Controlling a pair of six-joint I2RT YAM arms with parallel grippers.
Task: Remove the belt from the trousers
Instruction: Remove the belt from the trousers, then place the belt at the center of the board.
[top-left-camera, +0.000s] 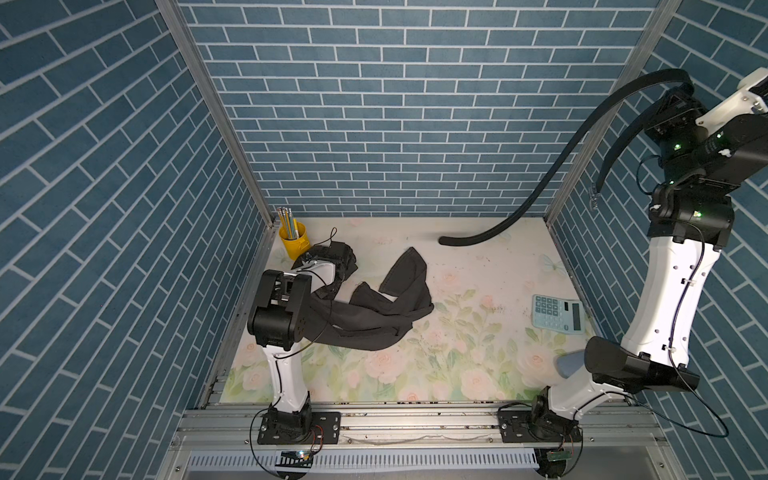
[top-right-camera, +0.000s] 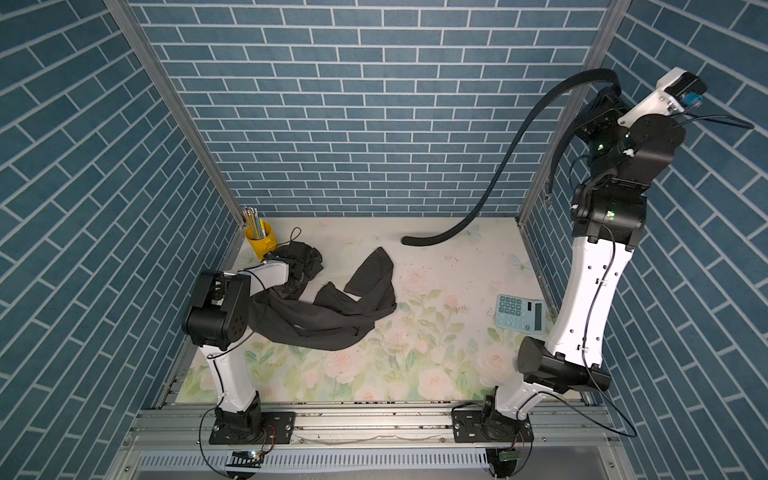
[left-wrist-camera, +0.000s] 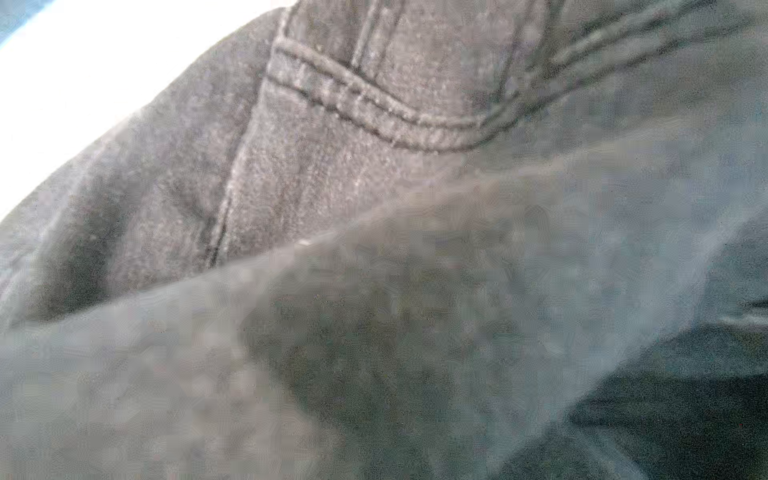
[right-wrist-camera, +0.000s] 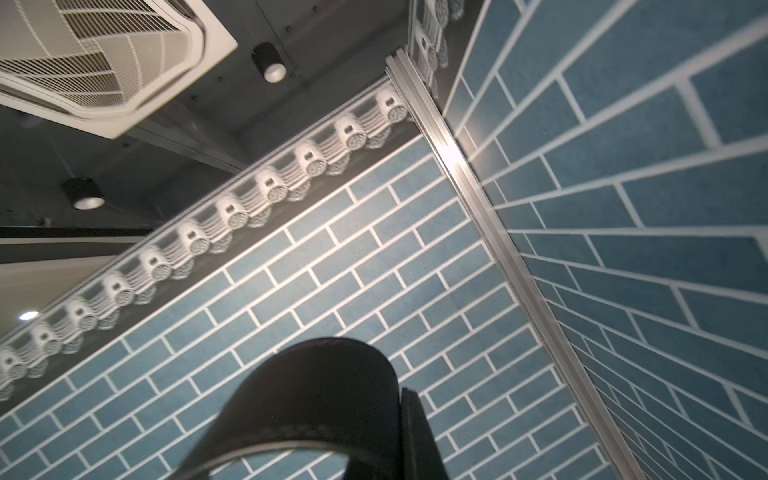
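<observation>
Belt (top-left-camera: 465, 241) arcs down from the raised right gripper (top-left-camera: 679, 97) clamping it, tail touching the tabletop (top-left-camera: 457, 357), well apart from trousers (top-left-camera: 374, 320) the left gripper (top-left-camera: 332, 255) clamps.

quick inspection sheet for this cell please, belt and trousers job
surface: floral table, dark specks
job's things: belt clear of the trousers, draped over the high right gripper, tip resting on the table's far side; trousers crumpled at left
clutter: pencil cup, calculator, grey item half hidden by right arm
grippers: right gripper shut on belt; left gripper shut, low on the trousers' bunched end
cables: thin black cables along both arms, one loop by left gripper
surroundings: blue brick walls, metal posts
</observation>
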